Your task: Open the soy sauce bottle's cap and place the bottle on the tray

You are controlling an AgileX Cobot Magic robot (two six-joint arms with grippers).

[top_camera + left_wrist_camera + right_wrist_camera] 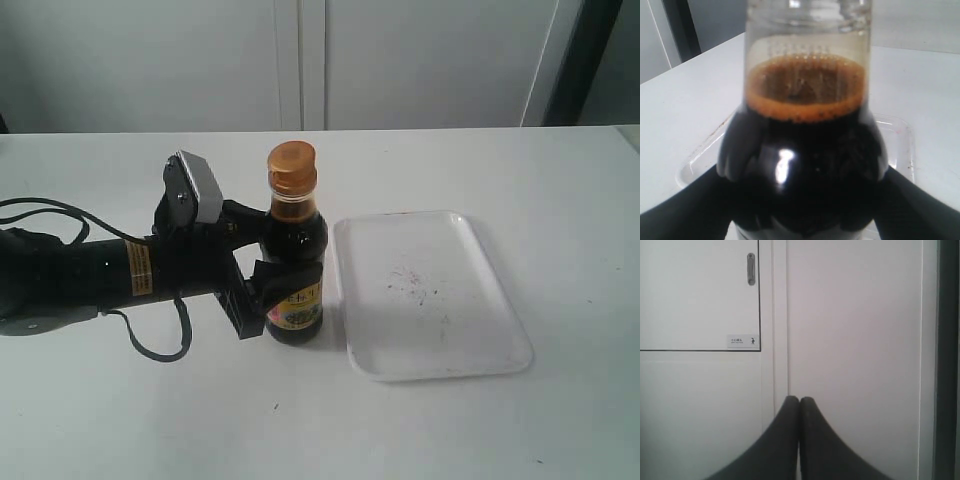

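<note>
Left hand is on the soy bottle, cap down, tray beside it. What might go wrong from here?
1. The left hand grips the soy sauce bottle low on rounded glass; it might slip or tilt when lifted over the tray rim.
2. The cap looks closed; prying it could twist the bottle.
3. Once open, any tilt may spill sauce.

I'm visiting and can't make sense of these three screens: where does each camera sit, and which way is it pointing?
Exterior: off the arms, raised, looking down across the white table at the soy sauce bottle and tray; the left arm and left gripper show.
Left wrist: behind that gripper, facing the bottle close up, tray beyond; its dark fingers flank the bottle.
Right wrist: behind the right gripper, whose shut tips show, facing a white cabinet door.
Shared: exterior and left wrist both see bottle and tray.
</note>
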